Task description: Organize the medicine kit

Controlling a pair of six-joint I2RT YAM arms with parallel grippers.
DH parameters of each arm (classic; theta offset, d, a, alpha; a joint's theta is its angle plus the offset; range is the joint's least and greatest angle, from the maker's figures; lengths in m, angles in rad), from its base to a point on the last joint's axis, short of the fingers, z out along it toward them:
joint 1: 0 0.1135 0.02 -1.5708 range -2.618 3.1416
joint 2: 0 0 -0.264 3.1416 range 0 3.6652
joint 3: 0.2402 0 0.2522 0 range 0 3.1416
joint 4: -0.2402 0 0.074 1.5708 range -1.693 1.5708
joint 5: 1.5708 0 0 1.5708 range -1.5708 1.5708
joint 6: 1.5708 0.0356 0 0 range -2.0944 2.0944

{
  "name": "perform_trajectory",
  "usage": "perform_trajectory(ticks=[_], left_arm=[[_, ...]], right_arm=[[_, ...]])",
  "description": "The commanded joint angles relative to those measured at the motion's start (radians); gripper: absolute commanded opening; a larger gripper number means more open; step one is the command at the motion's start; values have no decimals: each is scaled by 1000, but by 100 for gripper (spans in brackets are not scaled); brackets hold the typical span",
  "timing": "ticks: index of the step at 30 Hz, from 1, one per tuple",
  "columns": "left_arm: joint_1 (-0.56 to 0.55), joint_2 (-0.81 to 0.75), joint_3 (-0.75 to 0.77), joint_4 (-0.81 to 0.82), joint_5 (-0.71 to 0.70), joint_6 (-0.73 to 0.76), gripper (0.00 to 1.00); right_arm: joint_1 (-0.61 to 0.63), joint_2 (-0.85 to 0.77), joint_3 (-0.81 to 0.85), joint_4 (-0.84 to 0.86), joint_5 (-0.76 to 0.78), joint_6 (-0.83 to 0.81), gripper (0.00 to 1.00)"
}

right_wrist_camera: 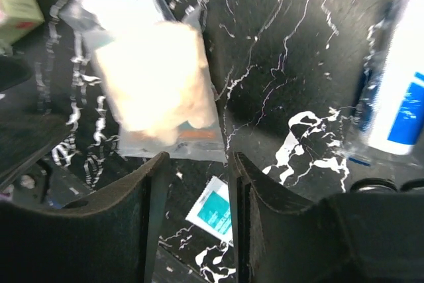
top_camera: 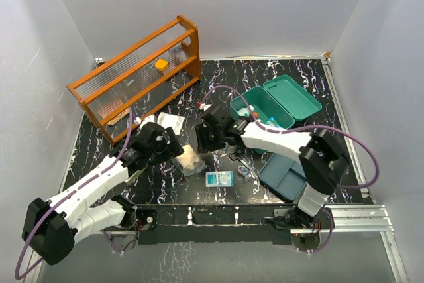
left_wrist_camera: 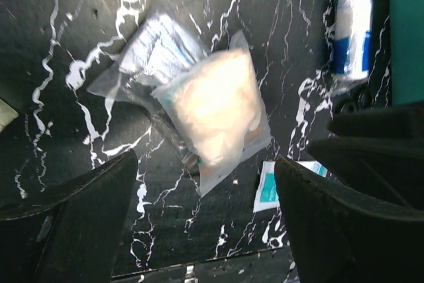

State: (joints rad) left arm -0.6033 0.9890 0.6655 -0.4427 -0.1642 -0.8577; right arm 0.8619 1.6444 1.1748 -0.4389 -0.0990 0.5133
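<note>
Black marbled table [top_camera: 265,71], both my arms hovering by a clear bag of white fluff [left_wrist_camera: 212,107]. Left gripper [left_wrist_camera: 202,170] is gaping wide, right gripper [right_wrist_camera: 199,160] is narrowly apart, and both are empty. The teal medicine kit [top_camera: 295,96] sits lid-open at the back right.

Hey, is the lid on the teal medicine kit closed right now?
No, in the overhead view the medicine kit sits open, with its lid swung back beside the box.

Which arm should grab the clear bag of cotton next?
Left. The left gripper is wide open with the bag centred between its jaws; the right gripper is narrower and offset from it.
</note>
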Motion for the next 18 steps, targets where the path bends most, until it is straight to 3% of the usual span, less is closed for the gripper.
perform_trajectory(ticks=[1,4,11,14,18], left_arm=[[6,-32,-71,64,122,-94,78],[5,-27,-117,116,143,-137,69],[6,37,-167,274,210,-136,61],[5,72,-149,245,188,-138,45],[6,93,-155,226,171,-154,43]], right_arm=[[28,79,35,22,32,18,37],[42,124,29,34,32,45,34],[52,166,-4,71,37,99,31],[52,180,-19,90,19,112,29],[53,176,-51,118,25,169,27]])
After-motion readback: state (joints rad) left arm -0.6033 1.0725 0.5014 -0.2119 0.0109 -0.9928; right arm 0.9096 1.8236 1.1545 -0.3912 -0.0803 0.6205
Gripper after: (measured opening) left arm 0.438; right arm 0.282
